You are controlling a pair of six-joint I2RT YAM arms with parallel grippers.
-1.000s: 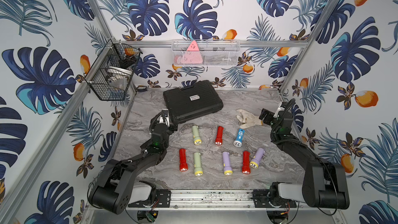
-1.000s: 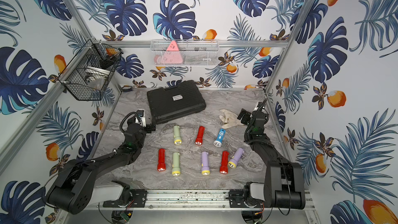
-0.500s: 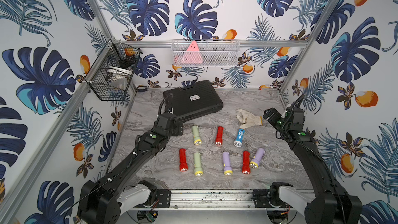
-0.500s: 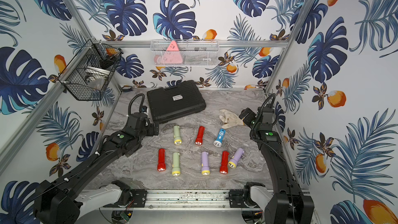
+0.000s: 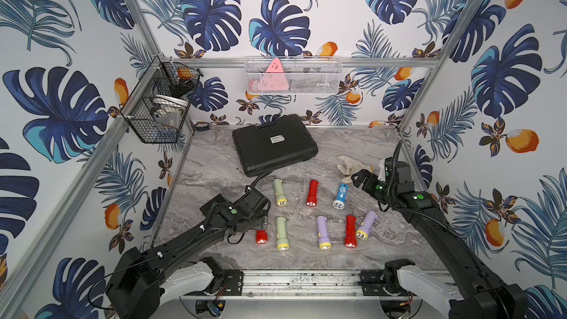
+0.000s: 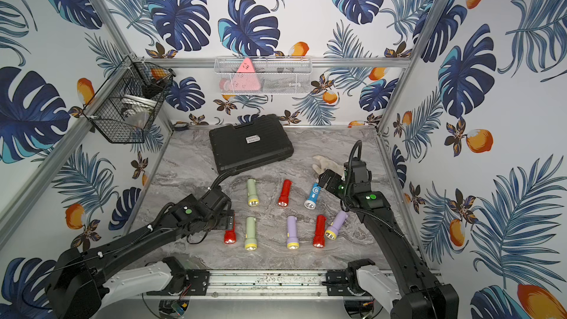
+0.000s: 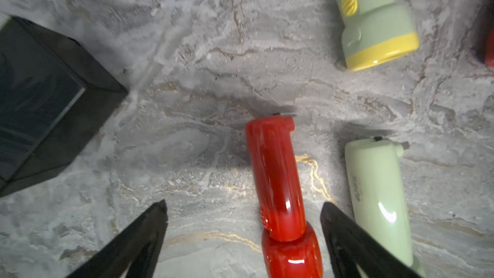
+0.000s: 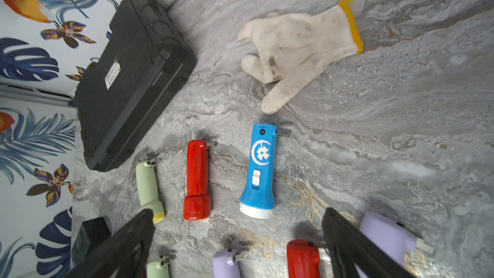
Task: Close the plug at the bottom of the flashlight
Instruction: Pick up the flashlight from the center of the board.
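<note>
Red flashlight (image 7: 275,177) | left hand (image 7: 242,205) low, spread astride it | right hand (image 8: 238,210) raised, spread

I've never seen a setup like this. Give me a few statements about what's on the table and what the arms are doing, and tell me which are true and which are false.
1. The left gripper hangs open over a red flashlight. True.
2. The black case stands open. False: it lies shut at the back of the table.
3. Only one blue flashlight is on the table. True.
4. The right gripper holds the white glove. False: the gripper is open and empty, and the glove lies on the table.
</note>
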